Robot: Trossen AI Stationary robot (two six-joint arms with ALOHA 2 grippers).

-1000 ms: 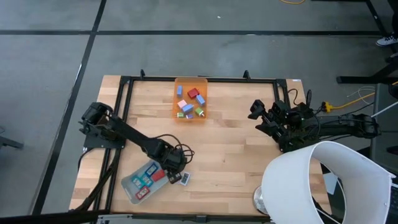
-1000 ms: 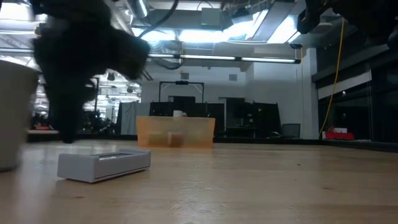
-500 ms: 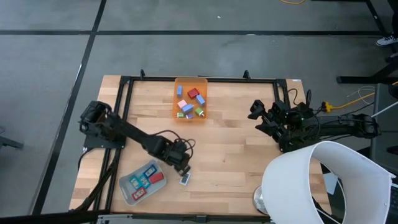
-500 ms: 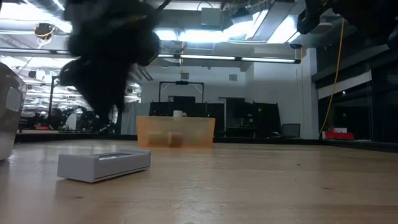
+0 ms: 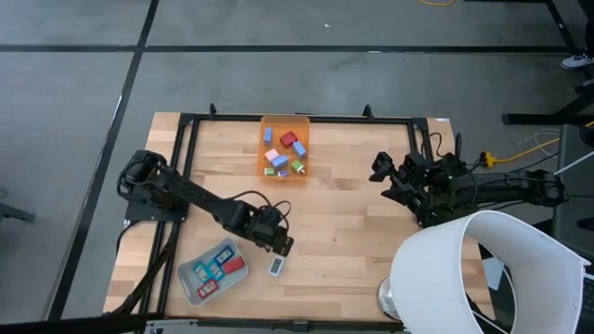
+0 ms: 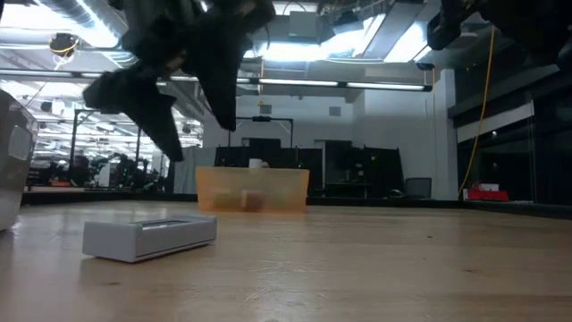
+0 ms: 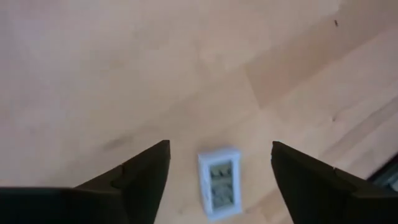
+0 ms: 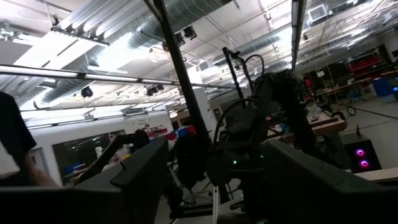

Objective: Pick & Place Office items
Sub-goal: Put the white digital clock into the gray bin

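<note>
A small white flat piece (image 5: 277, 266) lies flat on the wooden table, just right of the pale grey tray (image 5: 187, 276). The tray holds several coloured office items (image 5: 221, 267). More coloured pieces lie in the orange bin (image 5: 284, 148) at the far middle. My left gripper (image 5: 280, 243) hangs open above the white piece (image 7: 219, 182), clear of it, with the piece showing between its fingers in the left wrist view. In the low view the left gripper (image 6: 201, 141) is well above the piece (image 6: 150, 237). My right gripper (image 5: 380, 172) waits open at the right, raised, with nothing between its fingers (image 8: 217, 144).
A black metal frame (image 5: 184, 176) runs along the table's left, far and right sides. A big white round shade (image 5: 483, 274) covers the near right corner. Bare wood (image 5: 334, 223) lies between the two arms. Cables (image 5: 520, 153) hang off to the right.
My left gripper has risen from the tray's right end and gone a little toward the table's right edge. Its wrist has rolled and its fingers have opened wider. The white piece has stayed flat on the table beside the tray.
</note>
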